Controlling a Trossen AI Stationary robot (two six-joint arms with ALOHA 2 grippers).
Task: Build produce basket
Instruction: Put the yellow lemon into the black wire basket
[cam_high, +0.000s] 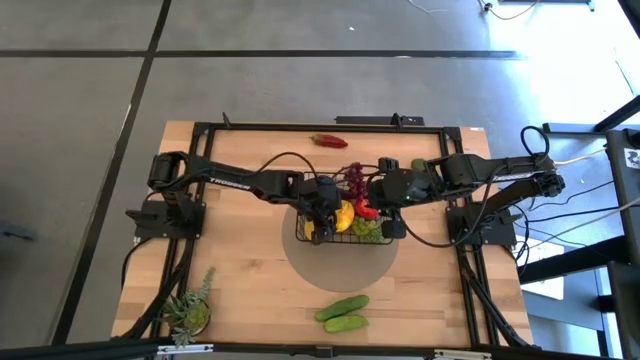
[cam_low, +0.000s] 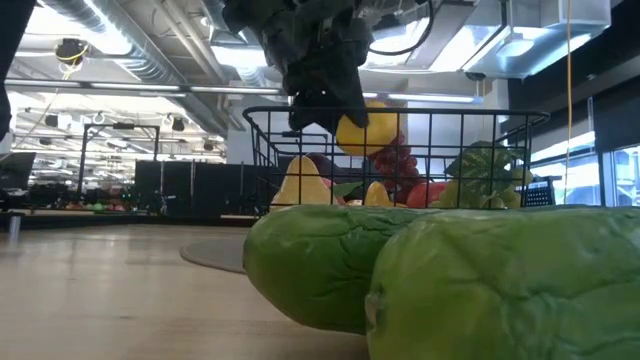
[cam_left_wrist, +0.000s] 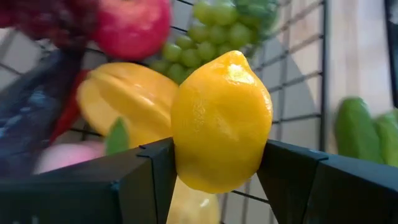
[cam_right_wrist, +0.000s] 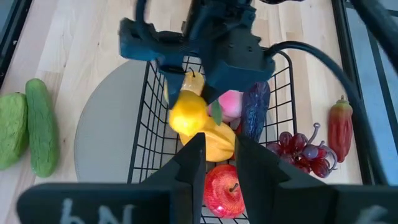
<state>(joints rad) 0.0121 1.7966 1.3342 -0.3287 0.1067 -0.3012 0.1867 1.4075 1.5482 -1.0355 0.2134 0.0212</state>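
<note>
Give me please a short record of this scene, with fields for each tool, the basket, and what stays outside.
left tool: shut on the lemon, above the basket
right tool: over the basket's right side, holding nothing visible
basket: apple, green grapes, pink peach
outside basket: two cucumbers, red pepper, potted plant

Lab or workshop: exposed ceiling ducts (cam_low: 110, 45), strip lights, concrete floor (cam_high: 80, 110)

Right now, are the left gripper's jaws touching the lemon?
Touching. The left wrist view shows the left gripper with both jaws pressed against the lemon's sides, above the basket.
</note>
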